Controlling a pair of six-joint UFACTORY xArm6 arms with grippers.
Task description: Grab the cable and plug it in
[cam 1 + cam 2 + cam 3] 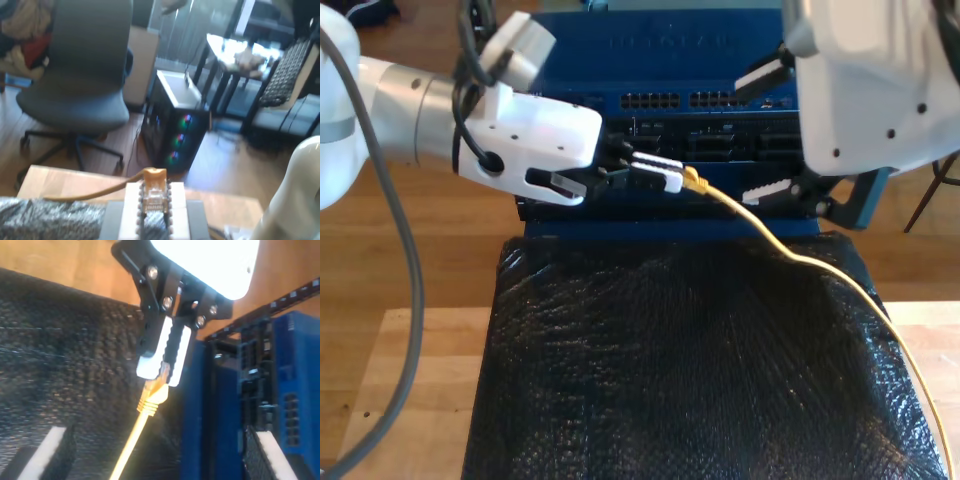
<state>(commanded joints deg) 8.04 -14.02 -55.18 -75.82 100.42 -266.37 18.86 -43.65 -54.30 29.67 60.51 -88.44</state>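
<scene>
The pale-yellow cable (pixel 802 262) runs across the black mat (pixel 670 360) from the exterior view's right edge. Its clear plug (pixel 154 194) with the yellow boot (pixel 150 402) sits between the white pads of my first gripper (pixel 665 172), which is shut on it. That gripper (pixel 162 367) holds the plug (pixel 692 180) just in front of the blue network switch (pixel 670 45), near its rows of ports (pixel 690 100). My second gripper (pixel 767 130) hangs open at the exterior view's right, beside the switch, and its white fingertips (pixel 45 457) frame the cable (pixel 131 442).
The switch (pixel 300 365) stands at the far end of the mat on a wooden table (pixel 410 380). Beyond the table's edge are a grey office chair (pixel 80 85) and a lit PC tower (pixel 175 125) on the floor. A grey hose (pixel 405 260) loops from the first arm.
</scene>
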